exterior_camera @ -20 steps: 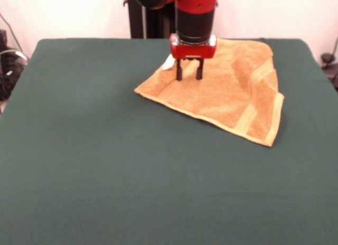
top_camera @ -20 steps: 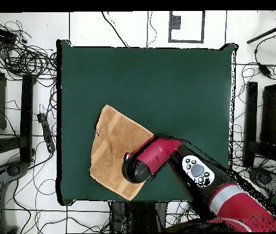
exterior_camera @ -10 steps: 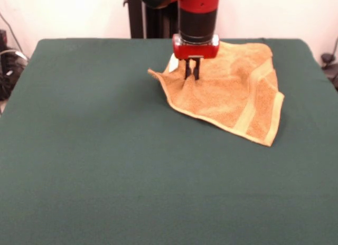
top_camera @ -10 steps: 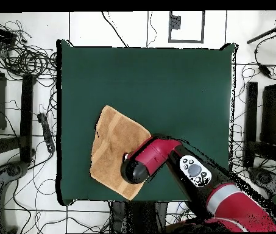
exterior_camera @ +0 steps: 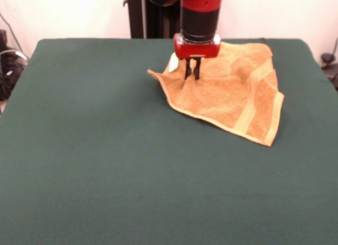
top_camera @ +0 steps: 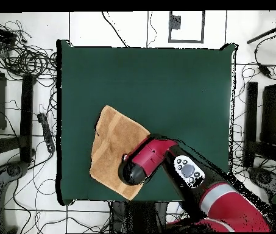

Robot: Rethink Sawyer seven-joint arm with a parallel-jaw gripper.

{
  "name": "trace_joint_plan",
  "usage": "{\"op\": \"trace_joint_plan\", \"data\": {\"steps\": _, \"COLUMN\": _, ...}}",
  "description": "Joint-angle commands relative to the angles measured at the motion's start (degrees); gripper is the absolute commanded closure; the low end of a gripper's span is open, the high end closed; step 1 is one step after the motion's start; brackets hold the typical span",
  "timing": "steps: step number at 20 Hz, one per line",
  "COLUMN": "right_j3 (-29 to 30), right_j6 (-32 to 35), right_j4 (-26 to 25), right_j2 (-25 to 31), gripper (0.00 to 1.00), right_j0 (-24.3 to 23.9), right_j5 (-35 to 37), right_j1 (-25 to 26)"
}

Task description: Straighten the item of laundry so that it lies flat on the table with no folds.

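The hand (exterior_camera: 191, 76) was clenched on a raised pinch near the left corner of the orange hand towel (exterior_camera: 232, 92), whose remainder was spread rightward along the far desk (exterior_camera: 105, 150) edge.

Lighting is pretty even and soft across the table (exterior_camera: 105, 166), no glare anywhere on the green cloth. The towel (exterior_camera: 237, 92) only drops a thin, faint shadow along its near right edge, and the front view looks a little soft overall.
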Motion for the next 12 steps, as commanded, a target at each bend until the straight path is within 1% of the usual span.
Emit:
{"op": "trace_joint_plan", "data": {"steps": 1, "right_j3": -0.1, "right_j6": -15.8, "right_j4": -8.5, "right_j2": -3.4, "gripper": 1.00, "right_j0": -0.3, "right_j5": 0.3, "right_j1": 2.9}}
{"op": "trace_joint_plan", "data": {"steps": 2, "right_j3": 0.3, "right_j6": -18.1, "right_j4": -8.0, "right_j2": -3.0, "gripper": 1.00, "right_j0": -1.5, "right_j5": 0.9, "right_j1": 1.9}}
{"op": "trace_joint_plan", "data": {"steps": 7, "right_j3": 2.0, "right_j6": -25.6, "right_j4": -6.6, "right_j2": -1.8, "gripper": 1.00, "right_j0": -5.5, "right_j5": 2.9, "right_j1": -2.6}}
{"op": "trace_joint_plan", "data": {"steps": 10, "right_j3": 2.6, "right_j6": -27.4, "right_j4": -6.8, "right_j2": -1.2, "gripper": 1.00, "right_j0": -7.1, "right_j5": 3.4, "right_j1": -3.9}}
{"op": "trace_joint_plan", "data": {"steps": 12, "right_j3": 2.5, "right_j6": -27.4, "right_j4": -7.7, "right_j2": -1.1, "gripper": 1.00, "right_j0": -7.2, "right_j5": 3.5, "right_j1": -4.0}}
